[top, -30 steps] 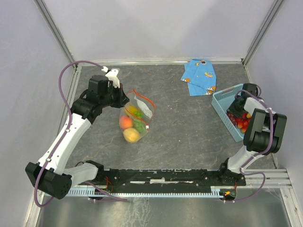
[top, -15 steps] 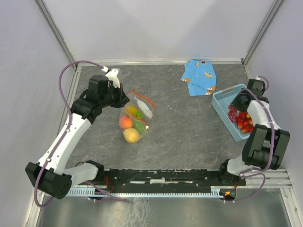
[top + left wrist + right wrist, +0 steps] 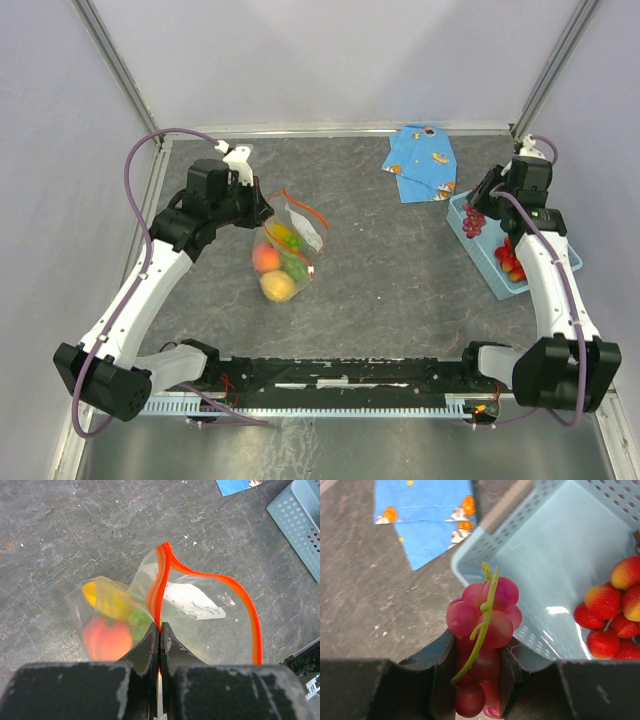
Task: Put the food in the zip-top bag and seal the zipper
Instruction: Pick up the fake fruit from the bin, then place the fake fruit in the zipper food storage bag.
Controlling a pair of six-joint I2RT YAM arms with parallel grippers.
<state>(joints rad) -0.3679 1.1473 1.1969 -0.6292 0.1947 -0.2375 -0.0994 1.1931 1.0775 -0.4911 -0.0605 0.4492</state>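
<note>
The clear zip-top bag lies left of centre with its mouth gaping. My left gripper is shut on the orange-red zipper at one end of that mouth. Inside the bag show a peach, a lemon and green grapes. My right gripper is shut on a bunch of purple grapes and holds it in the air over the back-left corner of the light-blue basket. Several red strawberries lie in the basket.
A folded blue patterned cloth lies at the back, just left of the basket. Metal frame rails run along the table's back and side edges. The arm bases and a cable rail sit at the near edge.
My right gripper has risen out of the basket with the purple grapes and moved toward the back and left, to above the basket's corner. The left gripper and bag have not moved.
</note>
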